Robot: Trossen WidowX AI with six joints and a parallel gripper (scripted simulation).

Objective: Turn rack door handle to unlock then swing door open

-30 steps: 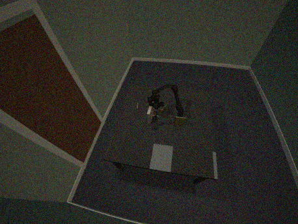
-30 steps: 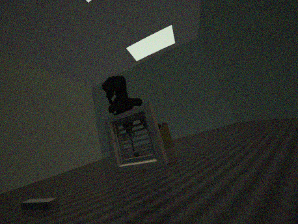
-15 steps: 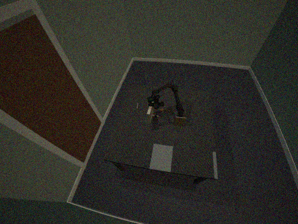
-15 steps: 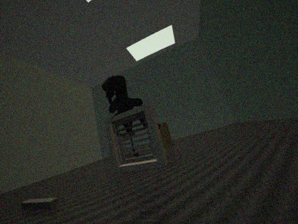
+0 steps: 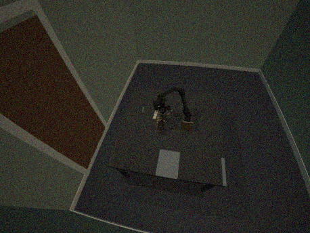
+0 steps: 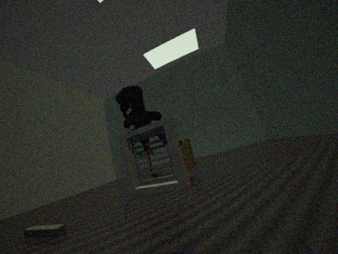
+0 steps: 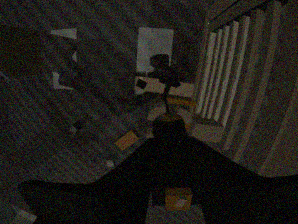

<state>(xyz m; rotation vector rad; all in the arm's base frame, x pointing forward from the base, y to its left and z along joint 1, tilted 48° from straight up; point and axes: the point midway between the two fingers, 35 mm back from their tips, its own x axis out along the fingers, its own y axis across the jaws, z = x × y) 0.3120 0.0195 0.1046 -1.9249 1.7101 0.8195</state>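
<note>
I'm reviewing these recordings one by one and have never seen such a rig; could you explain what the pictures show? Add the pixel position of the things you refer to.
The machine is a single dark jointed arm (image 5: 174, 89) (image 6: 134, 101). The first picture looks down from high above; the second looks from outside, low across the table; the third comes from a camera at the arm's wrist, with the dark hand (image 7: 170, 143) large in front.

On the table stands a rack (image 6: 181, 159) (image 7: 285, 130) with rows of slats. The overhead view also shows a pale flat rectangle (image 5: 168, 164) and a narrow pale strip (image 5: 223, 172). A small block (image 6: 44, 230) lies to one side in the outside view.

The pictures are too dark to tell whether the hand holds anything.
</note>
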